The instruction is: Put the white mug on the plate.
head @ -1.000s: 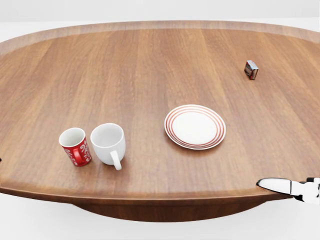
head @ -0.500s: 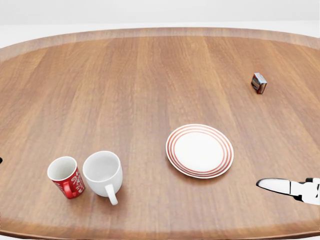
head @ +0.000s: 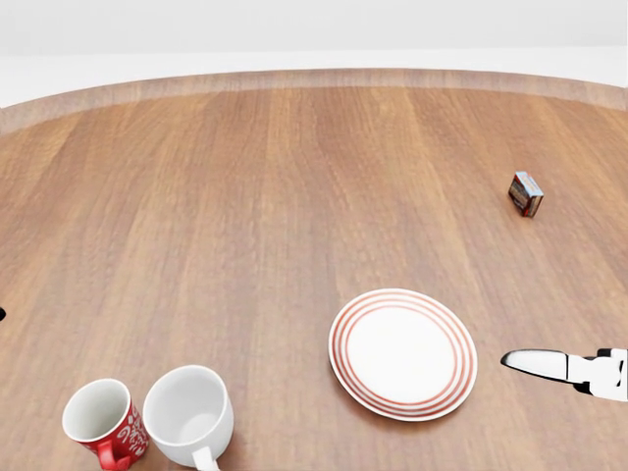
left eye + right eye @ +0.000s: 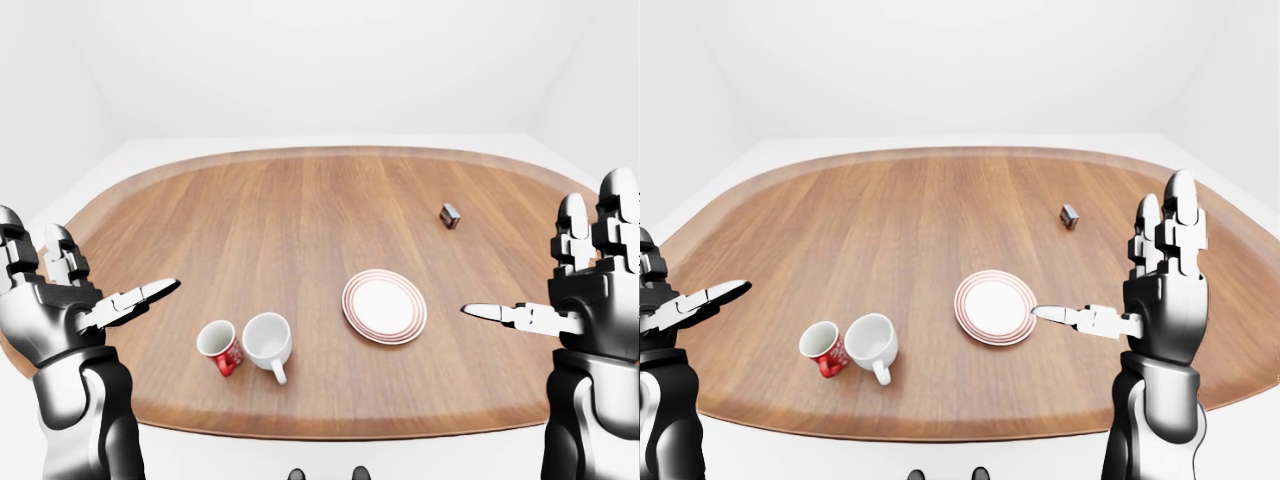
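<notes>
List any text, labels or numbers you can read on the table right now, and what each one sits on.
None can be read.
Red mug: white markings on its side, too blurred to read.
Small box: printed faces, too small to read.
White mug and red-ringed plate: no text.

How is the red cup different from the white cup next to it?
The red cup is red with white writing and white inside; the white mug is plain white all over. The red cup looks a bit smaller than the white mug. In the left-eye view the red cup is on the left and the white mug is closer to the plate. Both stand upright, empty, with one handle, side by side on the wooden table.
</notes>
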Motion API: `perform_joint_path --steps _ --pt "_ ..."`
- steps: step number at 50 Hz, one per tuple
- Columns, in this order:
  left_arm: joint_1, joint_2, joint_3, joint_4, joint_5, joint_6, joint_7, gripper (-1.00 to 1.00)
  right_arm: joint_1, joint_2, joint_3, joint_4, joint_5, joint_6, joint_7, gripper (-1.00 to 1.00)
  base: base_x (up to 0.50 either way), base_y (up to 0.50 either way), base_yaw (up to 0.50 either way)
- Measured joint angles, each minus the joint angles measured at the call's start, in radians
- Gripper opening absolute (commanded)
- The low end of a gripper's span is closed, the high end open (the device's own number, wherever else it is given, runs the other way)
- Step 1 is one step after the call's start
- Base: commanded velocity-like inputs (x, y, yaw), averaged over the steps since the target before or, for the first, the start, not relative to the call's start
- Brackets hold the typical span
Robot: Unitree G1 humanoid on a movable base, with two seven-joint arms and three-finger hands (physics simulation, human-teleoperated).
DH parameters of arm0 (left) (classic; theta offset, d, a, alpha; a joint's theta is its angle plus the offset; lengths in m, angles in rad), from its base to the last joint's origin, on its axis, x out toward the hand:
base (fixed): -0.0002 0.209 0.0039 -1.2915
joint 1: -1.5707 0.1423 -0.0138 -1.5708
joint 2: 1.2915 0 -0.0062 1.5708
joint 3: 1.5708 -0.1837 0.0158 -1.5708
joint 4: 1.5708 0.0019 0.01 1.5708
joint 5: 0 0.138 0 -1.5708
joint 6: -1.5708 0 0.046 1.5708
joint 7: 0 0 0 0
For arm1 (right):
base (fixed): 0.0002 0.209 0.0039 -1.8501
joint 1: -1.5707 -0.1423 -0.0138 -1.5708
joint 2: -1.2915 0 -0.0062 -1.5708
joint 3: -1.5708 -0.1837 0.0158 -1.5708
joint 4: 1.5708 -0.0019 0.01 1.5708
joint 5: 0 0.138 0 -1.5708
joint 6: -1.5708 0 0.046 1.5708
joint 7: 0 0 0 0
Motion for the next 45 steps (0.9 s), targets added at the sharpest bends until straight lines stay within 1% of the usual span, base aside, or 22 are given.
perform_joint_path --steps 12,19,33,39,45 --pt "0.0 0.0 0.0 -0.001 -0.001 0.0 0.001 1.0 -0.001 0.0 0.004 0.008 -0.002 0.0 0.001 1.0 0.32 0.0 0.0" --pt "-0.003 0.0 0.0 -0.004 -0.001 0.0 0.003 1.0 -0.023 -0.004 0.049 0.016 -0.019 0.0 -0.002 1.0 0.0 0.0 0.0" --pt "-0.003 0.001 0.0 -0.003 0.0 0.0 0.005 1.0 -0.052 -0.014 0.105 0.046 -0.041 0.0 -0.005 1.0 0.0 0.0 0.0" --pt "-0.003 0.001 -0.001 -0.002 0.0 0.0 0.005 1.0 -0.088 -0.027 0.164 0.063 -0.088 0.0 0.006 1.0 0.0 0.0 0.0" --pt "-0.004 0.001 -0.002 -0.002 0.001 0.0 0.006 1.0 -0.139 -0.034 0.264 0.128 -0.198 0.0 0.039 1.0 0.0 0.0 0.0"
